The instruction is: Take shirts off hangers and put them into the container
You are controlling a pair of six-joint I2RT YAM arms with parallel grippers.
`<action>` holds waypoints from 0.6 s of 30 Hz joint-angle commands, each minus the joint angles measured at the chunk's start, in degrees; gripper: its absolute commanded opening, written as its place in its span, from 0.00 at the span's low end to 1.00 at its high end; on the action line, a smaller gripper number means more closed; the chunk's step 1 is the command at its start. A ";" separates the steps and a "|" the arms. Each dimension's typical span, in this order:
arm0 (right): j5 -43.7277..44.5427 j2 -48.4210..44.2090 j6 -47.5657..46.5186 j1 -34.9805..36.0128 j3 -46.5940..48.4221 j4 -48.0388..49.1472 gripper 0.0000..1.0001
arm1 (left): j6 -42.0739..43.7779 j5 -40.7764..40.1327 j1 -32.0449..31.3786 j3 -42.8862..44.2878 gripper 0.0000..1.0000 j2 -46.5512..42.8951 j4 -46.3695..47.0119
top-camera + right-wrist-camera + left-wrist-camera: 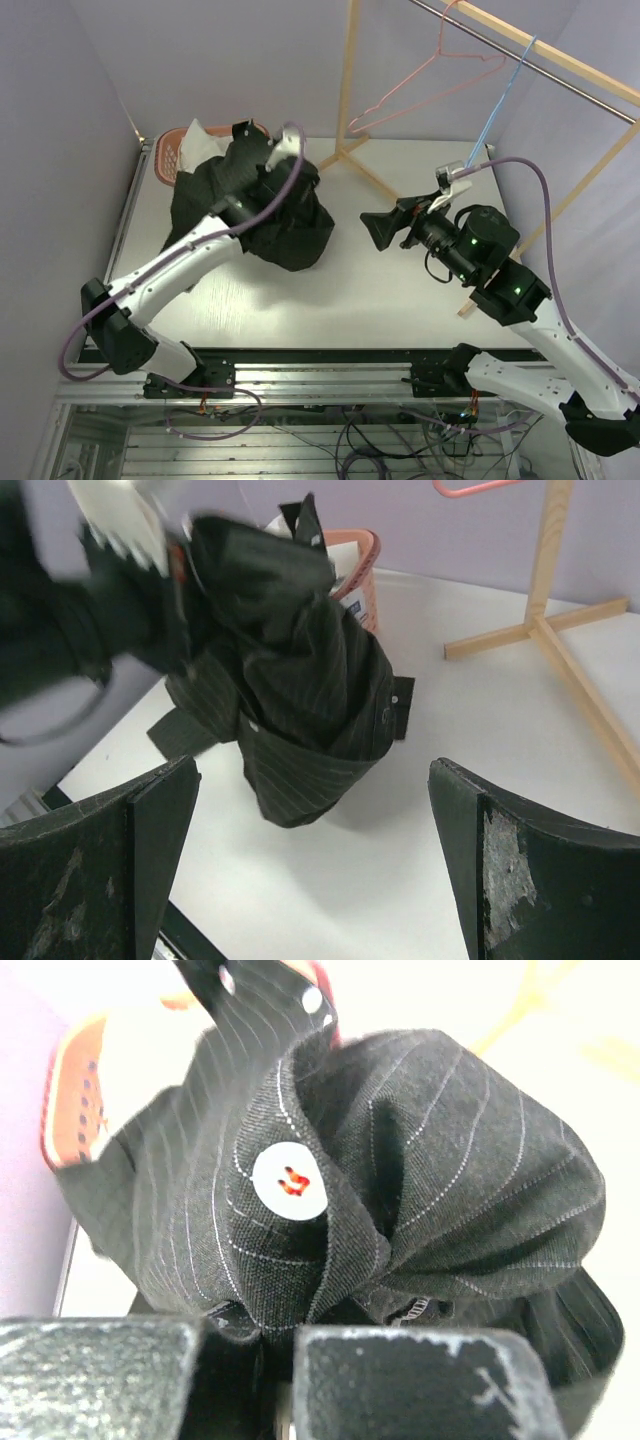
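Left fingers [420, 1385] were clamped on the dark pinstriped shirt [290, 225], their tips buried in its folds. The right fingers [530, 880] stood wide apart and held nothing. That shirt, held up above the counter [400, 290] at upper left, hid most of the single orange basket [168, 152], where only a corner of the white shirt [205, 140] showed. Two bare hangers hung on the wooden rack [348, 80]: a pink hanger [430, 85] and a blue hanger [497, 110], its lower end hidden behind the right arm. The counter was white and the walls [60, 100] lilac.
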 commanded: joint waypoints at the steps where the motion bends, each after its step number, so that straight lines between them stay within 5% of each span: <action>1: -0.78 1.83 0.00 0.05 2.04 1.61 1.00 | 8.05 7.99 6.32 16.70 0.07 0.92 -2.41; 11: -1.49 2.03 1.06 -0.01 2.26 0.82 1.00 | 13.48 13.26 21.62 65.45 0.07 22.64 -12.12; 18: -1.53 3.18 0.87 0.01 1.97 -0.38 1.00 | 10.96 14.73 27.87 63.70 0.07 20.92 7.40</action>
